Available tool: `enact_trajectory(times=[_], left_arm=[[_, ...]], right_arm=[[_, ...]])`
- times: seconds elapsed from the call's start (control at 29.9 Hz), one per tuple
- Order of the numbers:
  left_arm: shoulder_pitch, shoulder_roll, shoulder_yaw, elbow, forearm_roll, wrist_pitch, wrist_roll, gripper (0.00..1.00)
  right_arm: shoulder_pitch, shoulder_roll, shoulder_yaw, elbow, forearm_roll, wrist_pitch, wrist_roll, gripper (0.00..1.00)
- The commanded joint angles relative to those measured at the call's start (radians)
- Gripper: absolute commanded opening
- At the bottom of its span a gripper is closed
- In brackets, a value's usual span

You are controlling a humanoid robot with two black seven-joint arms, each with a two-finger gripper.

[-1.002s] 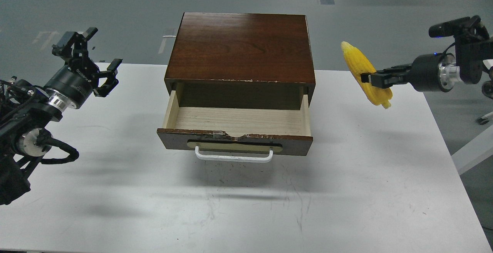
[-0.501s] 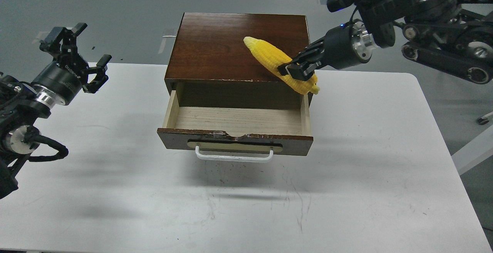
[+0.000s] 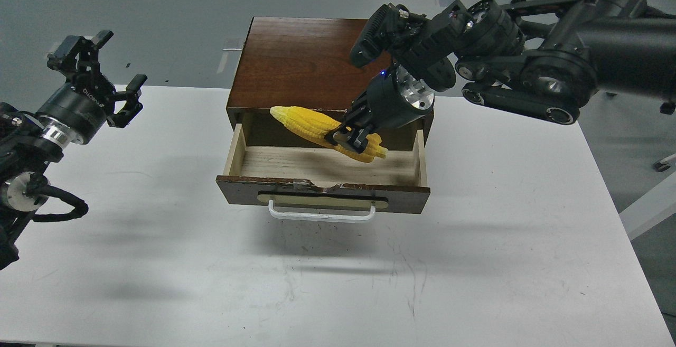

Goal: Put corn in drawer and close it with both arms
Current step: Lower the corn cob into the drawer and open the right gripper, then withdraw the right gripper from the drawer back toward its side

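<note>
The yellow corn [image 3: 309, 124] is held in my right gripper [image 3: 348, 140], which is shut on its thick end. The cob hangs tilted over the open drawer [image 3: 322, 193], its tapered tip pointing left near the cabinet's front edge. I cannot tell whether the corn touches the pale wood floor [image 3: 274, 163]. The drawer stands pulled out, with its white bar handle [image 3: 321, 215] facing me. My left gripper [image 3: 108, 80] is open and empty, raised above the table's left edge, well away from the drawer.
The dark wooden cabinet [image 3: 301, 62] sits at the back middle of the white table [image 3: 475, 262]. My right arm [image 3: 528, 67] reaches over the cabinet's right rear corner. The floor lies beyond the table's right edge.
My right arm has swung left, carrying the corn from beside the table's right edge, over the cabinet top, to above the drawer opening. My left gripper has drifted a little left.
</note>
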Motion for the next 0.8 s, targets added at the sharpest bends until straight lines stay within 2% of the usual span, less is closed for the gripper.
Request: enact_trajectory(times=[0.0,0.13,0.23,0.27,0.37,0.53,0.57,0.77], left_arm=[[0.000,0.001,-0.001,0.000,-0.001,0.000,0.000,1.00],[0.001,0.003,-0.003,0.000,0.000,0.000,0.000,1.00],[0.001,0.006,-0.003,0.000,0.000,0.000,0.000,1.00],[0.000,0.006,-0.003,0.002,-0.001,0.000,0.000,1.00],[0.001,0.006,-0.004,0.000,0.000,0.000,0.000,1.00],[0.001,0.008,-0.004,0.002,0.000,0.000,0.000,1.00],[0.001,0.008,-0.003,0.002,0.000,0.000,0.000,1.00],[0.001,0.015,-0.004,0.000,-0.002,0.000,0.000,1.00]], right_arm=[[-0.003,0.038,-0.031,-0.019,0.000,-0.011,0.000,0.09],[-0.004,0.066,-0.043,-0.039,0.002,-0.024,0.000,0.16],[-0.007,0.081,-0.045,-0.050,0.002,-0.025,0.000,0.39],[-0.007,0.082,-0.043,-0.050,0.003,-0.025,0.000,0.52],[-0.007,0.082,-0.043,-0.050,0.003,-0.025,0.000,0.70],[-0.007,0.074,-0.041,-0.047,0.017,-0.027,0.000,0.92],[-0.007,0.074,-0.040,-0.047,0.027,-0.027,0.000,0.95],[0.003,0.039,-0.023,-0.041,0.064,-0.028,0.000,0.96]])
